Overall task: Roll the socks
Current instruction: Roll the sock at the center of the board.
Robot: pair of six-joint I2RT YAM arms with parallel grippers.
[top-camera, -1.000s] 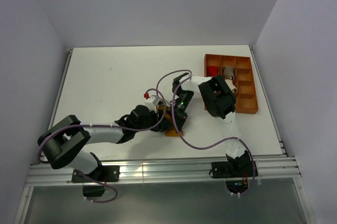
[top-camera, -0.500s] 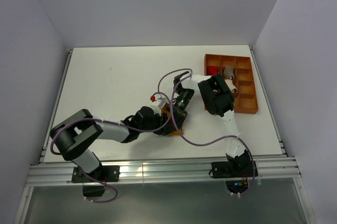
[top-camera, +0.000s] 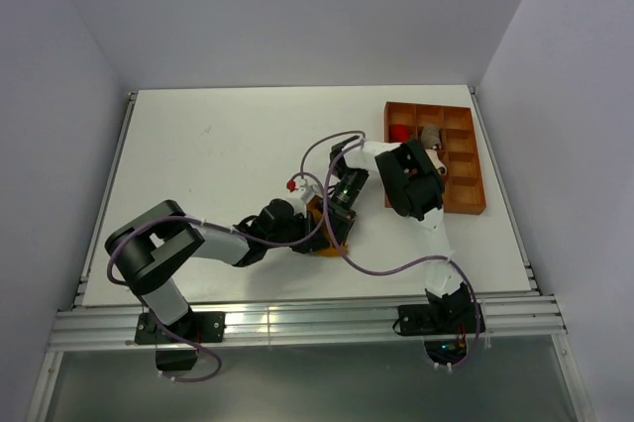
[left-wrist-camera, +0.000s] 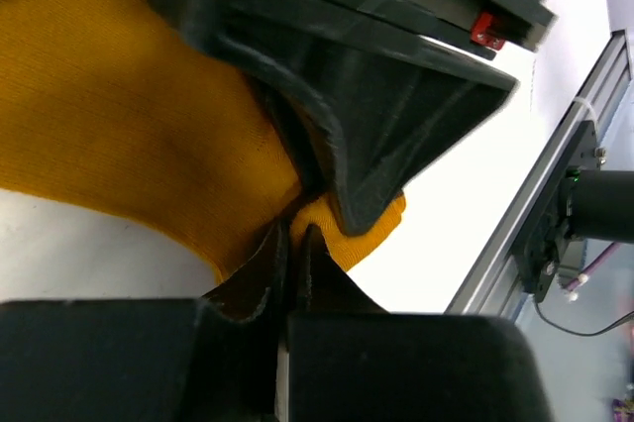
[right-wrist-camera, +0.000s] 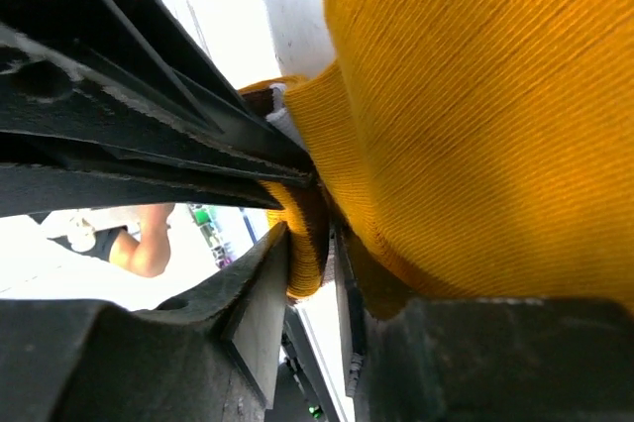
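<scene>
Two end effectors on one sock, status? (QA)

Both of mine meet mid-desk, toward the near edge. Left end effector is pressed together, tips right at a corner of the mustard sock. Fabric seems to run in between them, so I read it as a thin pinch, not certain. Right end effector is nipped onto a fold of the same sock, with mustard and some brown cloth filling the narrow gap. (arm)

Where's the sock exactly? (QA)

Lying on the desk under both wrists. From the top view only a small orange sliver shows. Other sock: can't find it in any view. Orange tray at far right holds a red bundle and a grey bundle, my right arm reaching over the tray's left side, not my job. (arm)

Step? (QA)

Early, I'd guess: getting hold of one end to start the roll. No finished roll visible. (arm)

How to do it well? (QA)

My take: use one side as the anchor and let the other turn the fold over onto the flat part, low against the desk so the cloth is tight. The two grips sit almost touching, so fingers could clash; move one at a time. Left pinch is on the very edge and may slip, so bite deeper if it does. Don't drag the sock off the near edge. (arm)
</scene>
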